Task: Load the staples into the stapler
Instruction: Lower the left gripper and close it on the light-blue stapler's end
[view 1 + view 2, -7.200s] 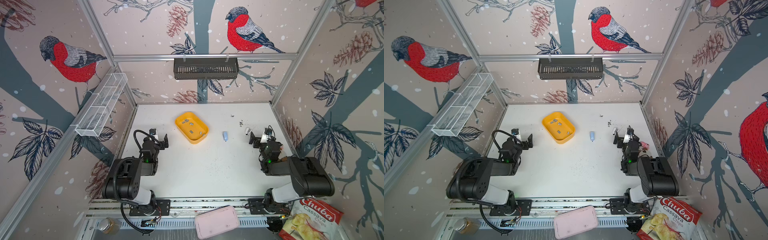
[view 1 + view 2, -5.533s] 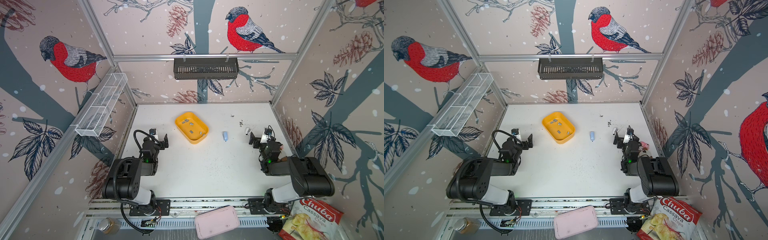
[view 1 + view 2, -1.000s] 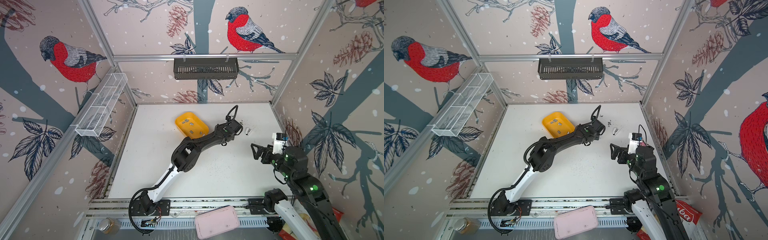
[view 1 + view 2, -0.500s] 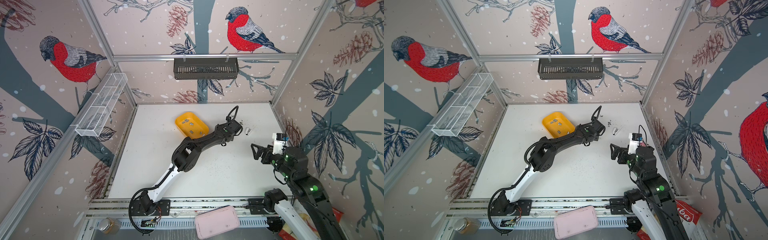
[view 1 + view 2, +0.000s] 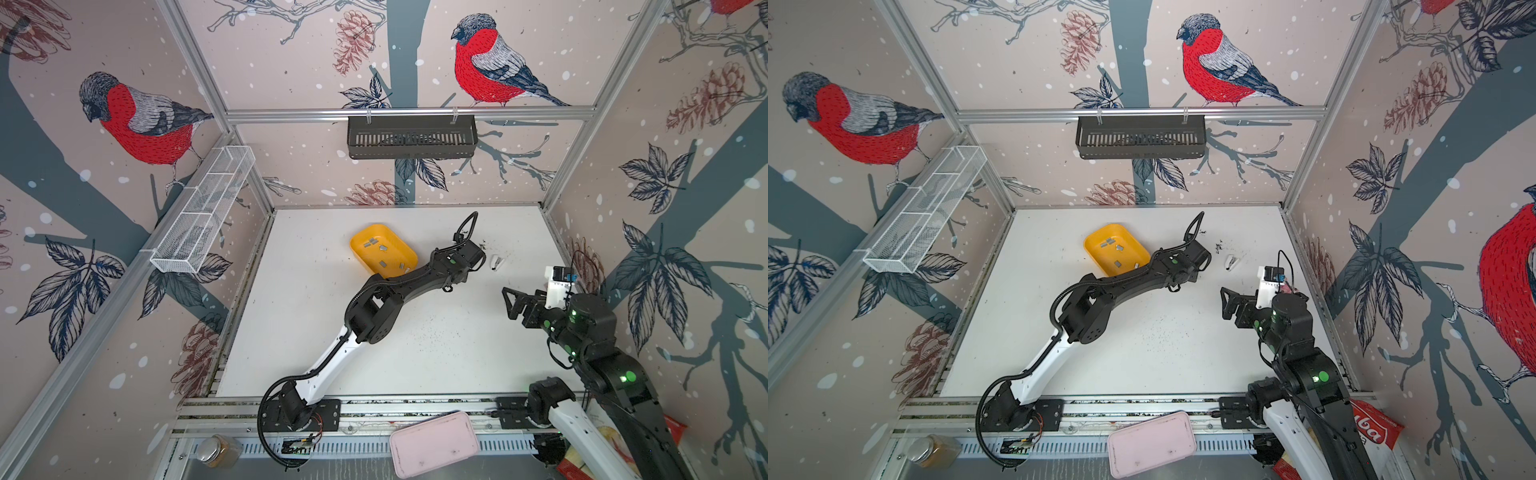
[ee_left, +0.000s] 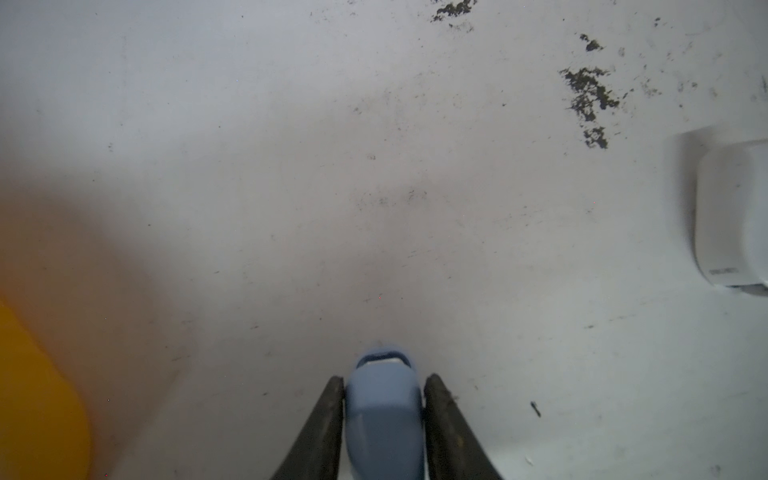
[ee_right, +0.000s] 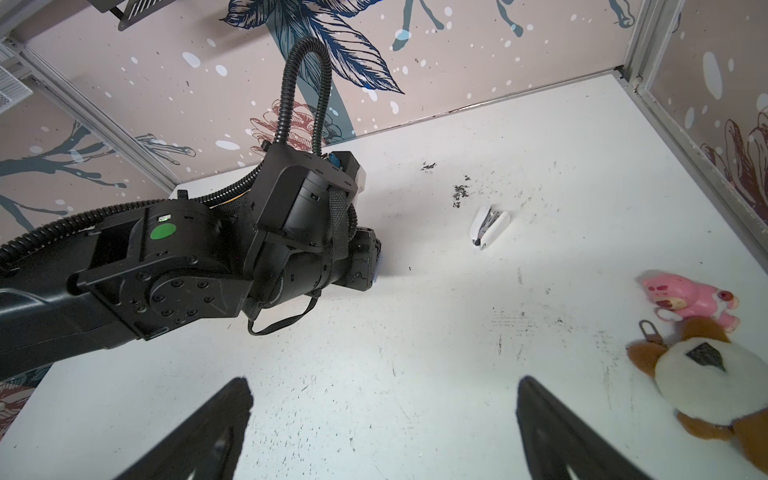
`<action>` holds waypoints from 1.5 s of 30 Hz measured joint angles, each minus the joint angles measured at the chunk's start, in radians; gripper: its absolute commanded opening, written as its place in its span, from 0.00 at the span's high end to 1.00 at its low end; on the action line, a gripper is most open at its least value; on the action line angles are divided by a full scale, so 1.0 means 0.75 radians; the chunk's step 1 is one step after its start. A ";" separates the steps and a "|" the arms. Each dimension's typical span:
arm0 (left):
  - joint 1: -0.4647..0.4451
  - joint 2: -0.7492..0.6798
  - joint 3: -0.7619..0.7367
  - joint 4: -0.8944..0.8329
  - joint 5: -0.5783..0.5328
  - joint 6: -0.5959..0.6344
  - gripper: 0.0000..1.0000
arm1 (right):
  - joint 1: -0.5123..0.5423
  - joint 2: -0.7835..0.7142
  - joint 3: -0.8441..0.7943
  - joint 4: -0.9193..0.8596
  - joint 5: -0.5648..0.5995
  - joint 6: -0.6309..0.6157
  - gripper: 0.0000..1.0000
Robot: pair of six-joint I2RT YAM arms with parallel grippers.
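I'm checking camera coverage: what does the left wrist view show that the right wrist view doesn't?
Only the left wrist view shows the blue stapler gripped in the left hand. Only the right wrist view shows the open right hand, the left arm and two plush toys. Both show the white stapler and dark specks on the table.

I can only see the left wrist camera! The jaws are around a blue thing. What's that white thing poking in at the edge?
Observer: A small white stapler, lying on the table with its two halves spread open.
Kid: Where's the stuff that goes in my blue stapler?
Observer: The staples lie loose in the yellow tray.
Kid: And the other arm?
Observer: The right gripper hovers above the table near the white stapler, jaws wide open, empty.
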 measured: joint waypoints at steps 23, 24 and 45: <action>0.006 0.020 0.014 -0.006 0.005 0.009 0.67 | 0.000 -0.005 -0.002 0.000 0.000 0.000 0.00; 0.006 0.020 0.014 -0.006 0.005 0.009 0.68 | 0.000 -0.005 -0.003 0.001 0.000 0.000 0.00; -0.013 -0.454 -0.599 0.113 0.161 0.049 0.78 | -0.001 0.060 0.030 0.019 -0.018 0.014 0.00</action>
